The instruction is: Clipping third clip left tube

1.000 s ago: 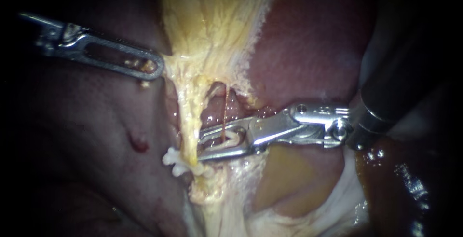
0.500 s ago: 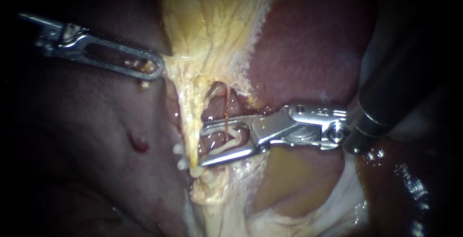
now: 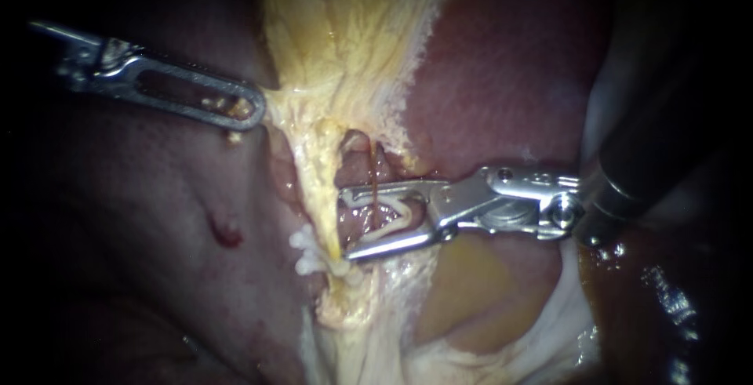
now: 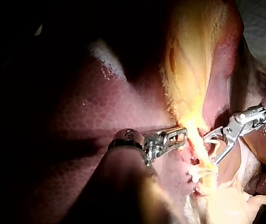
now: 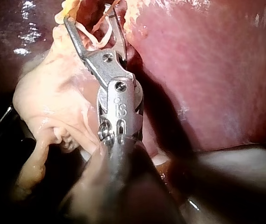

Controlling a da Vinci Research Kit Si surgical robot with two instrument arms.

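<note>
Right instrument (image 3: 345, 227) backed rightward, tips beside edge of left tube (image 3: 320, 205) (jaws spread, holding clip (image 3: 390, 224)), left instrument (image 3: 252, 110) clamping yellow tissue (image 3: 345, 56).

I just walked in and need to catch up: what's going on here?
The left instrument grips the yellow tissue above the tube, over the liver. The right instrument carries an open white clip. Its tips stop just short of the tube and are not around it. The placed clips already sit on the tube, slightly lower in the endoscope view. The new one is not yet on.
</note>
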